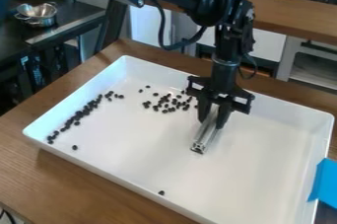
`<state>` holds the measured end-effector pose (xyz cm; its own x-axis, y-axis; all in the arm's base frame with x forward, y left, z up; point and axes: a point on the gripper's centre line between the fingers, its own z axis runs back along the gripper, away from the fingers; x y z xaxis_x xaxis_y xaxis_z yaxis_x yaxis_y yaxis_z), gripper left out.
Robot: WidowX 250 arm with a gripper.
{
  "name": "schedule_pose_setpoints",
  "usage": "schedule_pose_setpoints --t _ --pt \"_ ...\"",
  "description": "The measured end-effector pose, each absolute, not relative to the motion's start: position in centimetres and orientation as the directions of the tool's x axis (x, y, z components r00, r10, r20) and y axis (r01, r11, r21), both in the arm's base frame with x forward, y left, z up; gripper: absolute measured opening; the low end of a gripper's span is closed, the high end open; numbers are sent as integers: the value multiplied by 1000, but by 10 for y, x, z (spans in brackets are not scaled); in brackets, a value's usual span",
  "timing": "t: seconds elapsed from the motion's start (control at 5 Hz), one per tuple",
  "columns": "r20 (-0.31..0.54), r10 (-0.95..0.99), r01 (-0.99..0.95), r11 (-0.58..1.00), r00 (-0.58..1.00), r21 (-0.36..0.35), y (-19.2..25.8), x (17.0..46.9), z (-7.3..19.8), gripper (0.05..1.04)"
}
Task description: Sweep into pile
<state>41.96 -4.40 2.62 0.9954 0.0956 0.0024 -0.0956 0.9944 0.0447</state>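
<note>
The black gripper (214, 119) hangs over the middle of the white tray (263, 168), shut on a silver metal bar (206, 135) that slants down toward the tray floor. Small dark pieces (80, 114) form a long band near the tray's left wall. Another loose cluster of dark pieces (168, 104) lies just left of the gripper, toward the back. One single piece (161, 193) rests near the front wall, and another lone piece (75, 147) is at the lower left.
The tray's raised walls surround the work area on a wooden table (92, 178). Blue tape (323, 181) is at the tray's right edge. A metal bowl (38, 14) stands on a dark counter at the upper left, and a wooden shelf (289, 16) runs behind.
</note>
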Motion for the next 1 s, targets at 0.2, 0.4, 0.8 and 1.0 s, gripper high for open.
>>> schedule_pose_setpoints --t 0.2,0.4,0.8,1.0 --pt "5 87 -87 995 996 50 -44 421 25 367" --pt "8 86 -86 995 996 48 -35 422 26 367" --pt "15 46 -46 998 999 51 -4 428 24 367" --pt "-9 38 -38 998 999 49 10 427 25 366"
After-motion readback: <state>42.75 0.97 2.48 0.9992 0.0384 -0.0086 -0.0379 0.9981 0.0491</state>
